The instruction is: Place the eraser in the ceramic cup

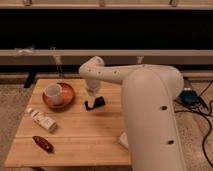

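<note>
My tool (92, 98) is down low at the end of the arm (117, 75), right over the near-middle of the worktop (90, 131), and it hovers above the eraser (98, 102). From this view I cannot tell whether the tool is spread, closed, or already pinching the block. The eraser lies flat on the wood, directly beneath the tool and showing a little to its right in the camera view. Its long axis runs roughly across the picture, rising slightly toward the right. I judge the grasp to be the step in hand, since the eraser is not yet lifted clear of the worktop. The relation I care about for the carry is that the ceramic cup (53, 92) lies to the left of the tool in the camera view, near but clearly apart. It is at about the same depth on the worktop, so I expect a short sideways move after a lift. The cup stands upright inside the reddish-brown bowl (68, 100), toward the bowl's left side, and I see nothing dark in its mouth. Any release would need to be over the cup itself, not the bowl around it. Further out, toward the front left, a pale block (41, 120) and a dark red elongated object (43, 144) lie on the worktop, well away from that path.
</note>
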Controlling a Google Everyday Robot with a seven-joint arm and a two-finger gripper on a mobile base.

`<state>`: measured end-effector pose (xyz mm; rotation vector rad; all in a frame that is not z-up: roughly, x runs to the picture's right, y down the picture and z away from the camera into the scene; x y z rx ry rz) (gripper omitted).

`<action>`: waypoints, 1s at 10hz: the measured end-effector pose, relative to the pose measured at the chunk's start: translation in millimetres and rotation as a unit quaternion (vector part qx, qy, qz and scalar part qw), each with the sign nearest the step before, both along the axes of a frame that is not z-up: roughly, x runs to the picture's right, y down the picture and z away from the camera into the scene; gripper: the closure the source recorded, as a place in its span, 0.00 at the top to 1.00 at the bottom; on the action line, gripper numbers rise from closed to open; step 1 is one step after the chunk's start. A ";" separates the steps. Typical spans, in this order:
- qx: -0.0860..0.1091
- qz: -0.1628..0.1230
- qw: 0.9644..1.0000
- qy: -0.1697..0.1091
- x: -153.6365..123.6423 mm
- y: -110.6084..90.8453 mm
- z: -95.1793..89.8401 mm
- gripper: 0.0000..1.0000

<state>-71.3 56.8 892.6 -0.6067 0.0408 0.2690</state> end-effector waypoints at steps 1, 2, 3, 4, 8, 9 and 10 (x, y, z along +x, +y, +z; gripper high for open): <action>-0.004 -0.008 1.000 -0.004 -3.6 6.1 5.4 0.80; -0.007 -0.014 1.000 -0.007 -7.2 10.8 9.2 0.80; -0.012 -0.021 1.000 -0.012 -12.8 17.0 14.3 0.80; -0.014 -0.023 1.000 -0.012 -12.3 20.6 17.7 0.80; -0.020 -0.023 1.000 -0.009 -13.8 27.2 30.3 0.80; -0.023 -0.022 0.999 -0.006 -11.6 28.4 32.8 0.79; -0.025 -0.024 0.999 -0.002 -10.2 29.4 34.5 0.73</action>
